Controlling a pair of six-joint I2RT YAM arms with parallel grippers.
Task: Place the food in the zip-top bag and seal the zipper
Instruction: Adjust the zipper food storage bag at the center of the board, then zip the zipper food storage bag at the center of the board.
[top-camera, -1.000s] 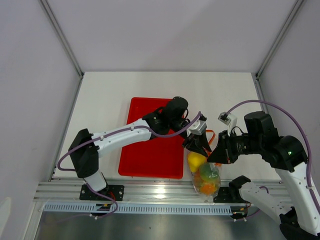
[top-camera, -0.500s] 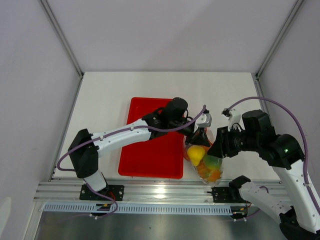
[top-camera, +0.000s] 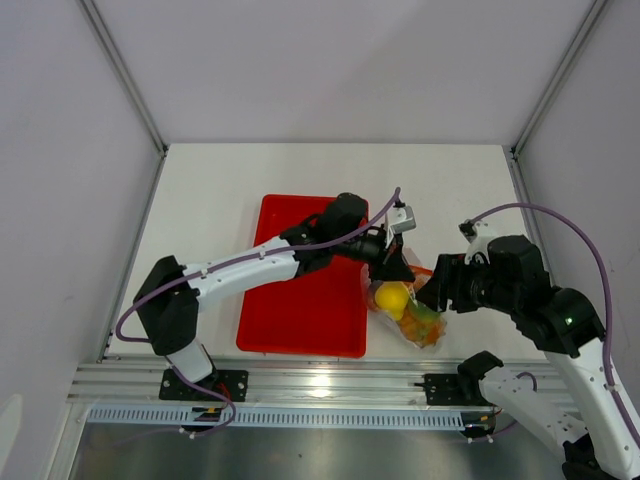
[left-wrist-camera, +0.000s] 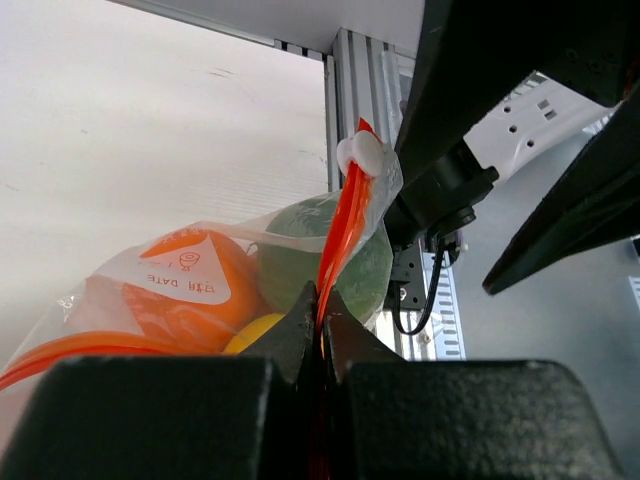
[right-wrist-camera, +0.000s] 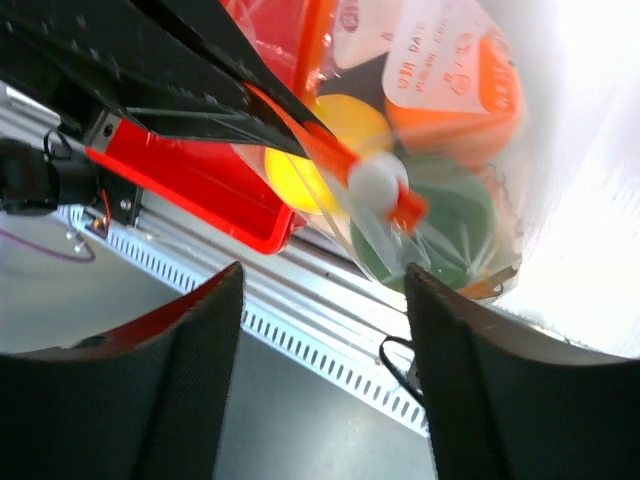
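clear zip-top bag (top-camera: 408, 318) w/ food (left-wrist-camera: 352, 268) inside, betw. L & R fingers, zipper (left-wrist-camera: 341, 232) pinched tight in L fingers (left-wrist-camera: 318, 320), white slider (right-wrist-camera: 377, 181) just past their tips, R fingers (top-camera: 434, 296) spread wide, holding nothing, near slider end, red tray (top-camera: 300, 315) behind L fingers, on tabletop (top-camera: 220, 190)

Shuts the left gripper (left-wrist-camera: 320, 306) on the zipper (left-wrist-camera: 340, 230), drags the zip-top bag (top-camera: 412, 318) farther onto the table (top-camera: 200, 200), spreads the right gripper (right-wrist-camera: 325, 275) wide apart.

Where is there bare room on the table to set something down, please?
Bare table lies beyond the red tray and to its left. It is crowded right of the tray, where the left gripper and right gripper meet the zip-top bag.
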